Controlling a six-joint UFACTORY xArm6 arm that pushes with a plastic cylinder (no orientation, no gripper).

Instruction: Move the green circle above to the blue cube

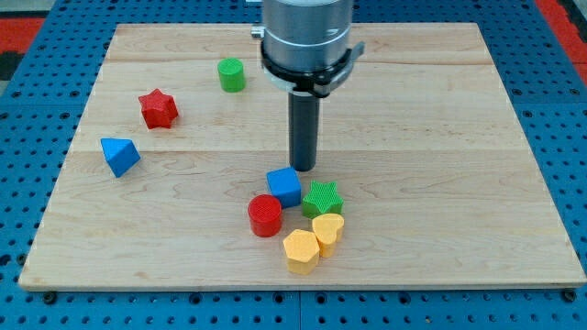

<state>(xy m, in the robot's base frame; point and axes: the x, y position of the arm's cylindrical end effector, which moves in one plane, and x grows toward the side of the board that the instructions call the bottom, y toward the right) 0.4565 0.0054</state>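
We count eight blocks on the bench [440, 229]. Two are green: one green circle [231, 74] and one green star [322, 198]. Two are red: one red star [158, 108] and one red circle [265, 215]. Two are blue: one blue cube [284, 186] and one blue triangular block [120, 156]. Two are yellow: one yellow hexagon-like block [301, 250] and one smaller yellow block [327, 229] whose shape we cannot make out. We see one rod, with one tip [303, 168].

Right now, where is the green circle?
The green circle sits near the board's top, left of centre, up and right of the red star, far from the blue cube.
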